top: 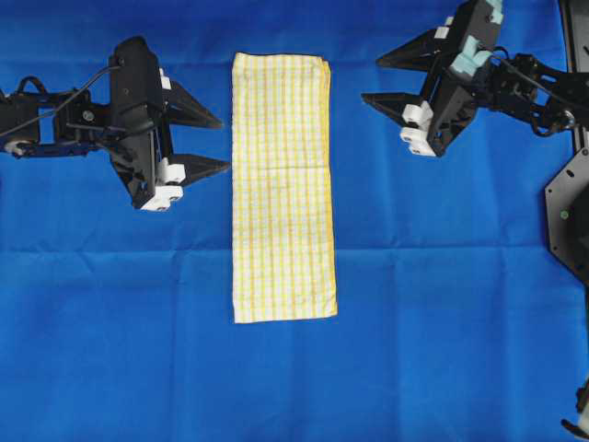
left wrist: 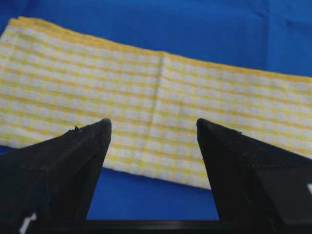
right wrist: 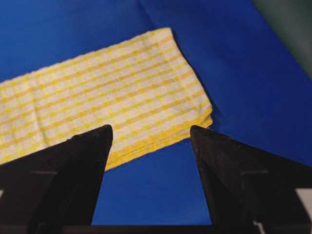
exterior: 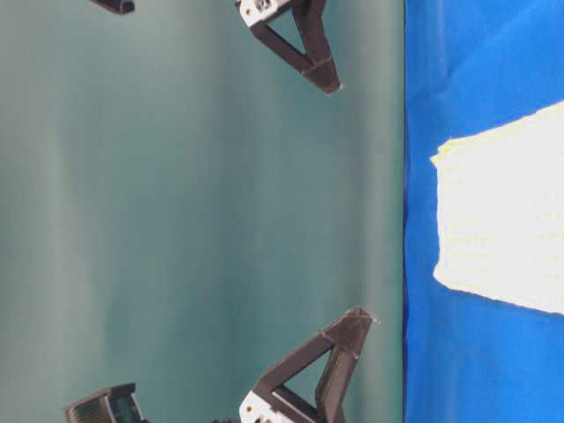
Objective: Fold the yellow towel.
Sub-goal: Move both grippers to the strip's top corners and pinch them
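The yellow towel (top: 281, 184) lies flat as a long narrow folded strip in the middle of the blue cloth, running from far to near. It also shows as a checked band in the left wrist view (left wrist: 161, 102) and the right wrist view (right wrist: 107, 92). My left gripper (top: 224, 144) hovers open just left of the strip's upper half, with nothing between its fingers (left wrist: 83, 146). My right gripper (top: 370, 79) stands open to the right of the towel's far end, apart from it and holding nothing.
A large plain blue cloth (top: 442, 304) covers the table under everything. A black mounting plate (top: 571, 212) sits at the right edge. In the table-level view the towel (exterior: 507, 220) appears as a pale block beside both grippers' fingers (exterior: 308, 48).
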